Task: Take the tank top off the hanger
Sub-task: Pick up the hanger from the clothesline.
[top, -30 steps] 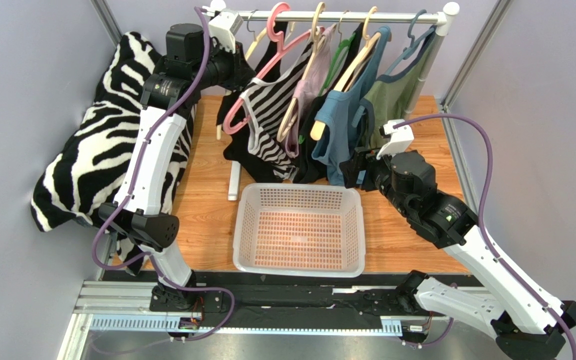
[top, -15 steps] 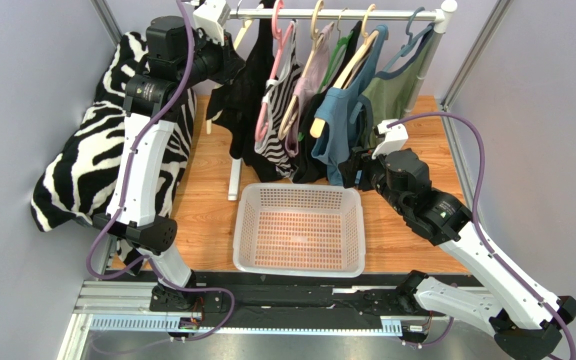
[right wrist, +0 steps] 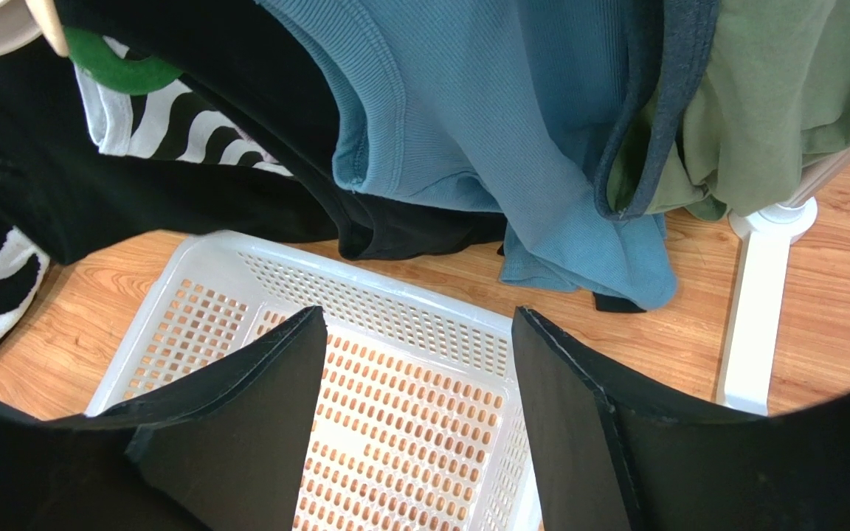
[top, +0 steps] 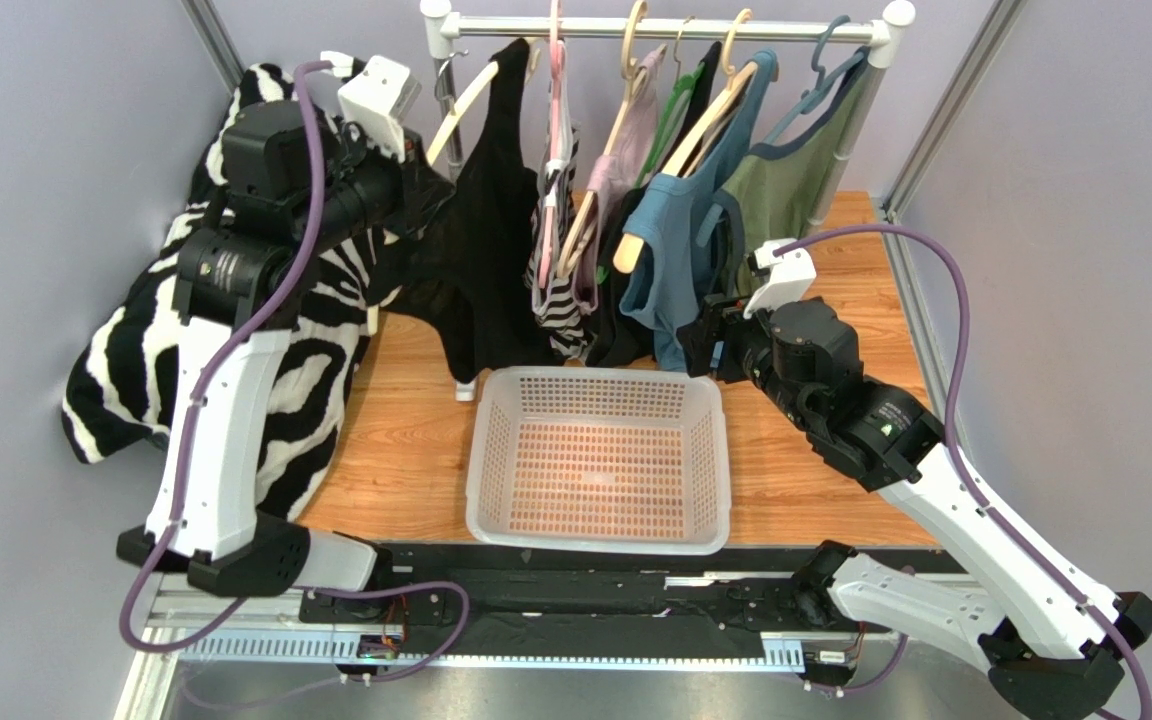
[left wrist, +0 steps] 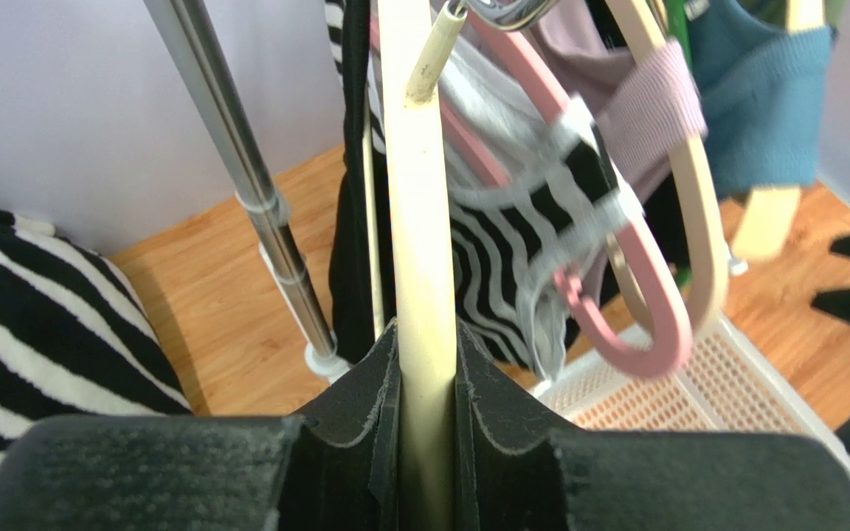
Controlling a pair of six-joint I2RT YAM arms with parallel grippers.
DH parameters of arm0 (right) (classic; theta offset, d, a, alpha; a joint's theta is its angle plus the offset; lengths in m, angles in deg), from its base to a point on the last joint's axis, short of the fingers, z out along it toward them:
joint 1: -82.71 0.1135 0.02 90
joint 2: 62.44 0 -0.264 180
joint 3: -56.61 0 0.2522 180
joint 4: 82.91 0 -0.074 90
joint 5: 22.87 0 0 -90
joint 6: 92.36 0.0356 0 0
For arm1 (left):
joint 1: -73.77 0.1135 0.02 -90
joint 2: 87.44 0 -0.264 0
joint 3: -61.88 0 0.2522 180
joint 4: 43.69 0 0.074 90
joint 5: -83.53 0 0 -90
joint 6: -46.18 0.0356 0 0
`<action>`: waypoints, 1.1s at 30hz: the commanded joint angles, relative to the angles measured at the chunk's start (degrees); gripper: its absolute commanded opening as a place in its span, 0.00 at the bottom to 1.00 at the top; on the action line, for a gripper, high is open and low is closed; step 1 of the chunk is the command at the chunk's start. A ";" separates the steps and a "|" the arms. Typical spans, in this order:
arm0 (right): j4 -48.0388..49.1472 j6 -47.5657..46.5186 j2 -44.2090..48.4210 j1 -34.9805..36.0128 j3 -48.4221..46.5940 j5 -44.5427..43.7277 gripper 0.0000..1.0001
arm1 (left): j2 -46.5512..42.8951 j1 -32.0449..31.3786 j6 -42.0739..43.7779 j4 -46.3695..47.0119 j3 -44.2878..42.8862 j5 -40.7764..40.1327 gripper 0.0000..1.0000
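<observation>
Cream wood runs straight out of the left gripper (left wrist: 427, 443). Its jaws are clamped tight on one arm of the hanger (left wrist: 418, 199), whose long axis points directly ahead of the fingers, towards the hook. The black tank top (top: 485, 240) drapes from that hanger just beyond and below the gripper. The right gripper (right wrist: 418, 376), spread wide and holding nothing, hangs well off to the far side over the basket (right wrist: 363, 282), so it would probably have to come across to pull the top free.
</observation>
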 commanded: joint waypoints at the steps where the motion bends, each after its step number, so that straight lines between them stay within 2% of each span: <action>1: 1.50 -0.05 0.41 0.33 -2.37 0.59 0.67 | -5.95 -0.35 3.96 -1.46 3.48 2.99 0.00; 5: 1.15 -0.05 1.11 0.33 -2.55 0.24 0.67 | -9.91 -0.44 5.37 -5.95 6.92 5.89 0.00; 9: 0.27 -0.05 1.64 0.33 -3.16 0.15 0.66 | -13.77 -0.35 6.95 -8.59 6.66 4.92 0.00; 15: 0.01 0.13 2.52 0.33 -3.43 0.33 0.66 | -18.26 -0.35 9.76 -11.06 -1.07 -0.61 0.00; 19: 0.45 0.48 3.05 0.33 -2.64 0.15 0.66 | -18.97 -0.35 11.96 -9.12 -11.16 -2.02 0.00; 21: 0.97 0.83 3.49 0.32 -1.76 0.24 0.66 | -18.88 -0.44 12.67 -7.64 -14.68 -0.01 0.00; 24: 1.15 1.27 3.84 0.33 -0.79 0.50 0.66 | -22.03 -0.35 13.37 -0.79 -13.47 5.27 0.00; 33: 0.80 1.00 5.25 0.33 0.35 -0.28 0.66 | -20.47 -0.44 10.91 5.29 -20.05 15.11 0.00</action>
